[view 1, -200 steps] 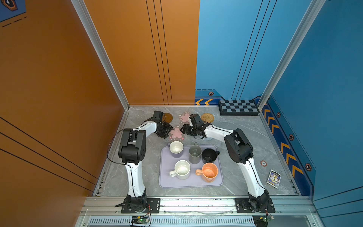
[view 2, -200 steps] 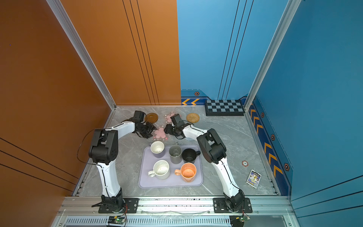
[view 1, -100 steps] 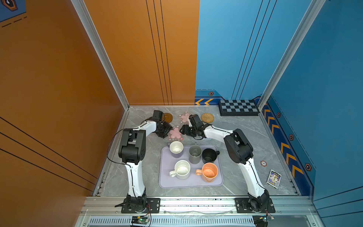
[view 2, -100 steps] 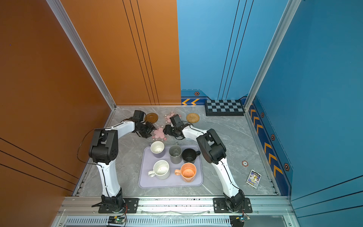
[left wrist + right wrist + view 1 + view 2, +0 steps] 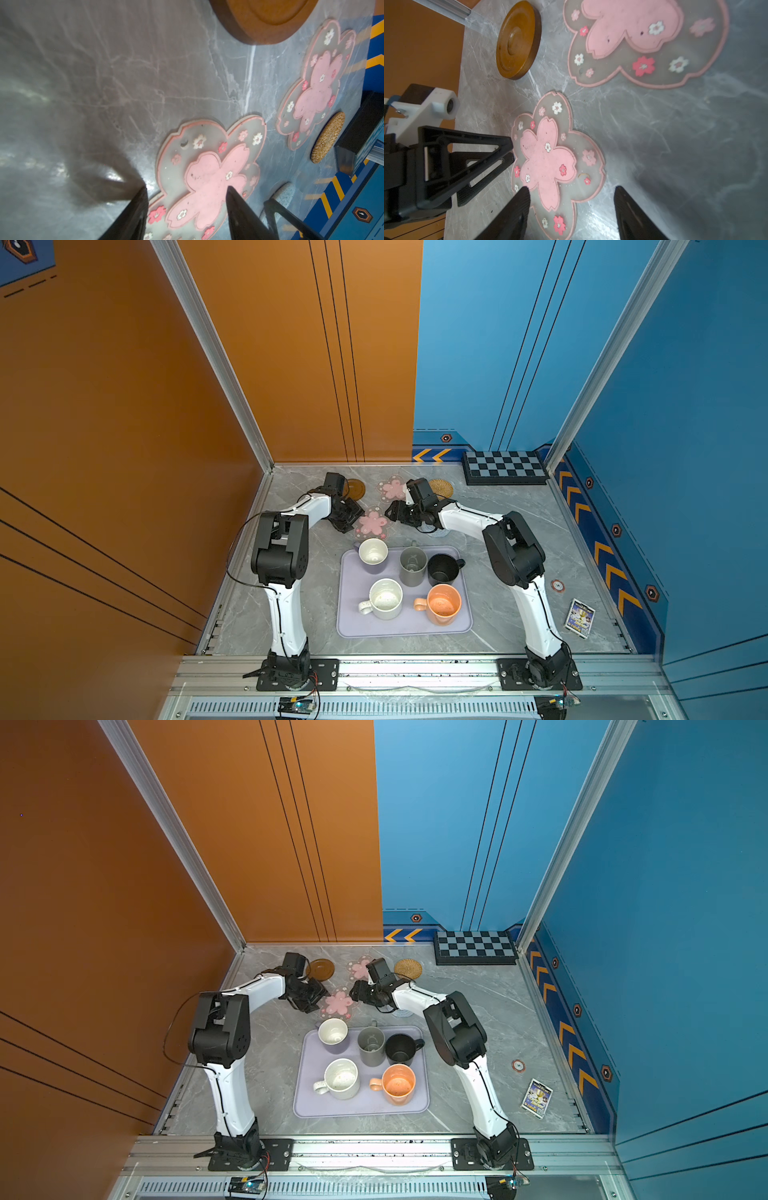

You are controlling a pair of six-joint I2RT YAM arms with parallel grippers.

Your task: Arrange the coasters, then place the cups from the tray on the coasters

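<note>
Both pairs of jaws stand spread with nothing pinched: my left gripper and my right gripper close in from opposite sides on the same near pink flower coaster. It lies flat on the table, just beyond the lavender mug at the far corner of the tray. My worry is the two sets of tips clashing over that one thin mat. It offers little edge to bite, so a push could skate it into the lavender mug or curl it. The wooden disc coaster, far pink flower coaster and rattan coaster lie along the back. The tall grey mug, black mug, white speckled mug and orange mug stand on the tray. The grey-blue woven coaster is mostly hidden under my right arm, and I cannot tell whether any tip touches the mat or hovers
</note>
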